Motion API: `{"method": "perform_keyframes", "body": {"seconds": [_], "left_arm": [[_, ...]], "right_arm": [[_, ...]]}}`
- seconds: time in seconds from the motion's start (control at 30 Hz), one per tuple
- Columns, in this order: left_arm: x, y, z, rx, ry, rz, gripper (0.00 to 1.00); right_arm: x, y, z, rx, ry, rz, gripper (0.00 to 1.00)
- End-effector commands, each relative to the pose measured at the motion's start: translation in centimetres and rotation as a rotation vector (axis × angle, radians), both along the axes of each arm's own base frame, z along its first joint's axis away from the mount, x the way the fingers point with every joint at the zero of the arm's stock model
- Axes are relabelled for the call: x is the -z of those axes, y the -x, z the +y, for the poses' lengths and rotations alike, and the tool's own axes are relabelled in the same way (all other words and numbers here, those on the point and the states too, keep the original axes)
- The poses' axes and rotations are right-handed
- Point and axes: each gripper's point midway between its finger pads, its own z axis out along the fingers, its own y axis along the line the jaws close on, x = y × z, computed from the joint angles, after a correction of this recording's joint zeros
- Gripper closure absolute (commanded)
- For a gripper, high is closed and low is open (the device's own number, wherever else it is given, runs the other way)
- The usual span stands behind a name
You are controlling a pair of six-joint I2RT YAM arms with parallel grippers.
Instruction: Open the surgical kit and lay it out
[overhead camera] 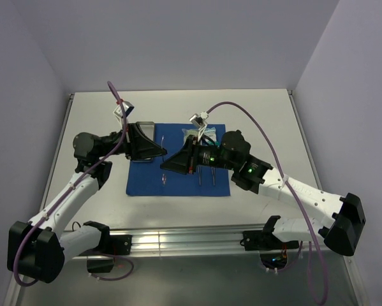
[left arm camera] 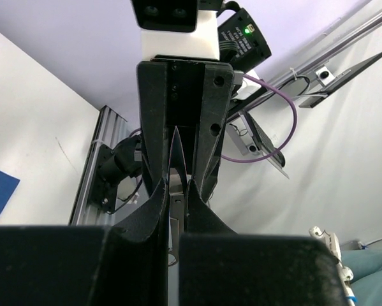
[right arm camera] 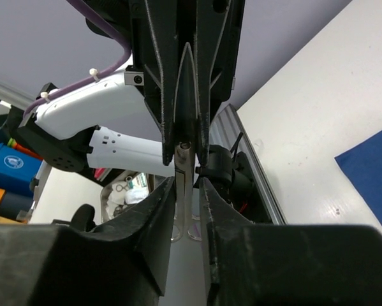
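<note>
Slim steel scissors (left arm camera: 176, 213) between tapered black left tool (left arm camera: 176, 192) and right tool (right arm camera: 187, 185)

cloth wrap (overhead camera: 146, 185) royal blue | left end effector (left arm camera: 176, 185) black | scissors (left arm camera: 176, 217) silver | cable (right arm camera: 101, 18) purple | table (overhead camera: 242, 105) white

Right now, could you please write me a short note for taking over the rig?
Left end effector: shut on steel scissors, held above the blue cloth.
Right end effector: facing the left one, fingers either side of the same scissors; firm grip unclear.
Done: cloth spread flat; two tweezers lie on it; packets at its far edge; tray near its far left corner.
Left: probably complete the handover, then lay the scissors on the cloth.
</note>
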Motion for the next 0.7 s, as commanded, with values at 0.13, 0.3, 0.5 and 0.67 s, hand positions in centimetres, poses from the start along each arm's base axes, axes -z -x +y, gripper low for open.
{"method": "perform_keyframes", "body": {"seconds": [0.13,0.3,0.5,0.67], "left_arm": [[0.6,-1.4,-0.3,-0.062,-0.048,-0.03,1.0],[1.7,-6.3,1.0,-0.299,-0.195,-0.039,0.22],[-0.2,-13.5,8.0,-0.681,-0.36,-0.116,0.01],[0.9,-19.2,15.5,-1.072,-0.638,0.017,0.01]], "right_arm": [[-2.0,0.1,0.4,-0.013,-0.02,-0.035,0.98],[-0.5,-1.0,0.1,0.055,0.053,0.02,1.0],[5.7,-4.3,-1.2,0.275,0.314,0.184,1.0],[12.7,-7.1,-0.6,0.445,0.639,0.326,1.0]]}}
